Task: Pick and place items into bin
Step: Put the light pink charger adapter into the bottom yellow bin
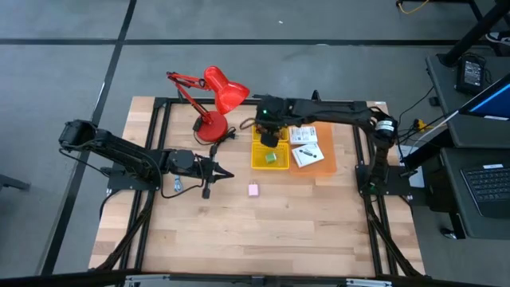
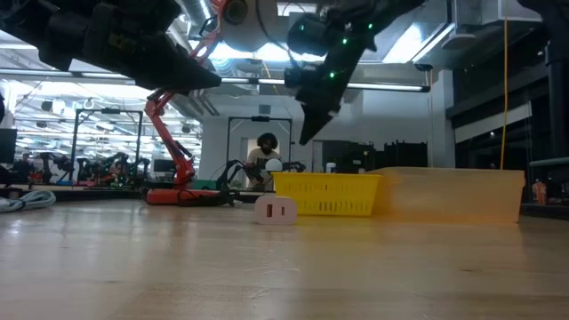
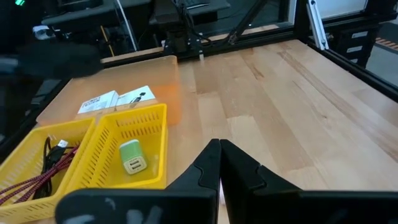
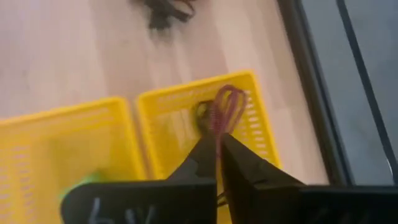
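Two yellow bins [image 1: 269, 148] stand side by side mid-table. My right gripper [image 4: 218, 144] hangs over the far one, shut on nothing. A maroon cord [image 3: 30, 182] and a black cord [image 3: 48, 149] lie in that bin. A small green piece [image 3: 132, 157] lies in the near bin. A tiny pink block [image 1: 253, 190] sits on the bare wood in front of the bins. White printed packets [image 1: 304, 144] lie on an orange tray [image 1: 328, 155]. My left gripper [image 1: 225, 172] waits shut above the table, left of the bins. My right gripper holds nothing between its two fingers. The fingers slant down from above and from the table's right. A loop of the cord [image 4: 227, 99] lies below the fingertips in the far bin. The rest lies in the bin too.
A red desk lamp [image 1: 215, 100] stands at the far left of the bins, its base [image 1: 210, 127] close to them. Black frame rails [image 1: 151, 151] run along the table's sides. Bare wood lies open toward the near edge [image 1: 263, 239].
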Tool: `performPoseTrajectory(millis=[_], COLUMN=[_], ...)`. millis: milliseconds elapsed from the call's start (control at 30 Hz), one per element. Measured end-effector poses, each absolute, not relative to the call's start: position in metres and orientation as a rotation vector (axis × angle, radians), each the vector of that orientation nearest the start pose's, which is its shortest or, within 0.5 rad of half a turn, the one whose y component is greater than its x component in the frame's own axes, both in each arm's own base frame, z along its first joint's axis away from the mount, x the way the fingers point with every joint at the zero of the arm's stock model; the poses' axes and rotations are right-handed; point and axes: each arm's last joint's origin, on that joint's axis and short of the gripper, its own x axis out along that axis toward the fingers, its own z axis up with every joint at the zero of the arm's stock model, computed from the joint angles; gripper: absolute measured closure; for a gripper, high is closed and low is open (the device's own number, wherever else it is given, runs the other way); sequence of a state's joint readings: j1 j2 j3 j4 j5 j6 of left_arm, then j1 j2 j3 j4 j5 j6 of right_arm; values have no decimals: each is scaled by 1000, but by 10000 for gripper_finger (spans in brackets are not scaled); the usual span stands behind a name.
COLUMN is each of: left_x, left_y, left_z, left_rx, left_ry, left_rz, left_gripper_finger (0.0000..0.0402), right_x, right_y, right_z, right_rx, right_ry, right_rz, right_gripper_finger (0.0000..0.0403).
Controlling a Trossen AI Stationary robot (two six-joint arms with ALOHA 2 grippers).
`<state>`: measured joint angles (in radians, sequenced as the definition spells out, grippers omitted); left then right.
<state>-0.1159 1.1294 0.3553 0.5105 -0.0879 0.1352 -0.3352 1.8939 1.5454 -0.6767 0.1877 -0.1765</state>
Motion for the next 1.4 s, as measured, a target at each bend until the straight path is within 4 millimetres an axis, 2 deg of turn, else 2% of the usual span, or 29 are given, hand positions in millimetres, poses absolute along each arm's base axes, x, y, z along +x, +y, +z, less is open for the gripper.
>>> performPoseTrajectory(millis=[133,267,467,700,1000,1233,1400], left_x=[216,216,216,217,217,217,217], left_y=[-23,-23,-23,-23,-24,-28,-27], left_z=[188,188,189,190,193,193,193], left_rx=[161,161,161,158,136,141,141], left_ry=[266,266,259,242,209,211,211], left_rz=[-47,-47,-47,-45,-56,-70,-63], left_gripper_finger=[398,396,399,397,399,397,400], right_x=[374,365,350,323,283,261,247], right_y=[-117,-99,-73,-40,-12,5,17], right_z=[247,250,233,225,204,193,193], right_rx=[-88,-70,-75,-79,-79,-68,-80], right_ry=[1061,975,822,571,287,233,161], right_rz=[-355,-358,-319,-142,70,142,193], right_gripper_finger=[399,400,401,401,403,403,403])
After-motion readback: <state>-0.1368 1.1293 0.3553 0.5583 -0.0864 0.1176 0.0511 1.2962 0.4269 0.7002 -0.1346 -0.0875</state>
